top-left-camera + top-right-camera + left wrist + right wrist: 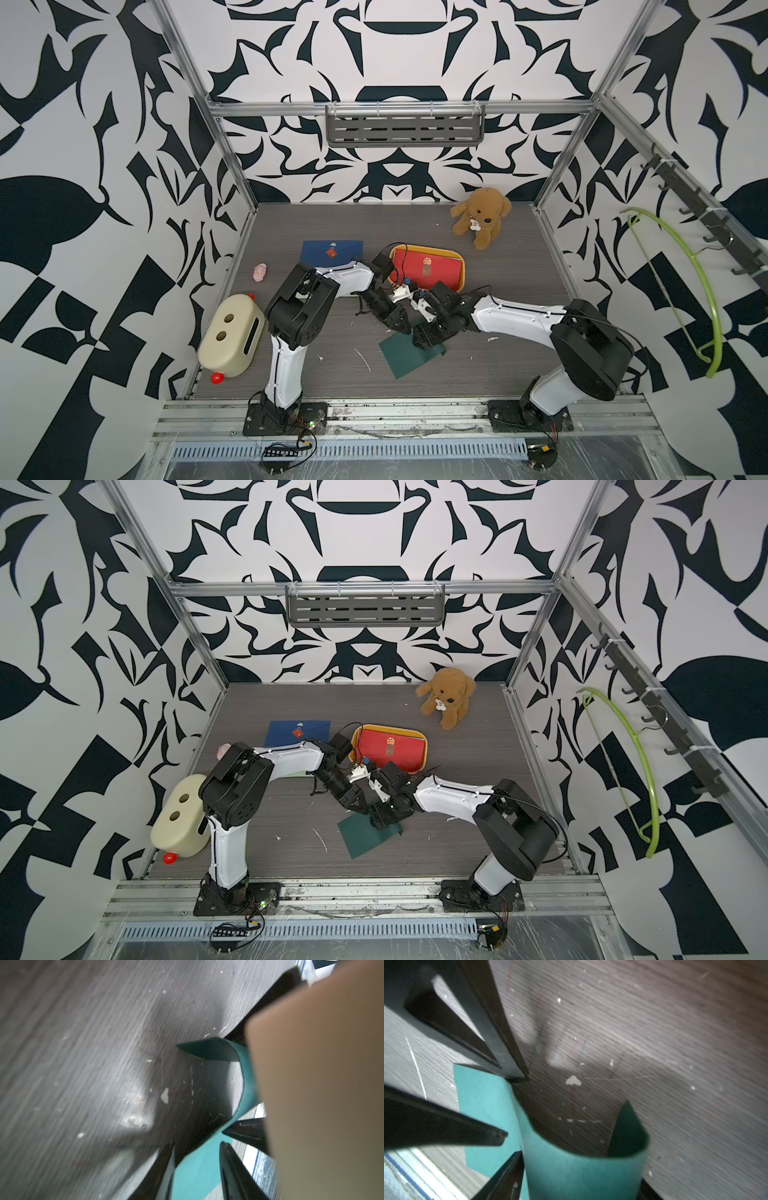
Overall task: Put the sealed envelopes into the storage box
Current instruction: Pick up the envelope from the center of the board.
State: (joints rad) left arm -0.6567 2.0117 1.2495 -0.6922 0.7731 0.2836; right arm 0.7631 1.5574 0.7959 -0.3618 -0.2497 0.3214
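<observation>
We find the left gripper (400, 327) w/ jaws apart, tips down at the dark green envelope (399, 359), front-ctr on the table (511, 257) — one edge curls up at the right gripper (420, 340); its grip can't be told. The storage box (424, 249), further back, holds a red envelope (430, 270).

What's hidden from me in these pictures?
In both top views:
- dark green paper envelope: far end under left arm and right arm, seal unseen
- red paper envelope covers what lies beneath it in the mustard-yellow plastic storage box
- navy paper envelope: near edge behind left arm

Left wrist view: blurred tan surface, unidentifiable.
</observation>
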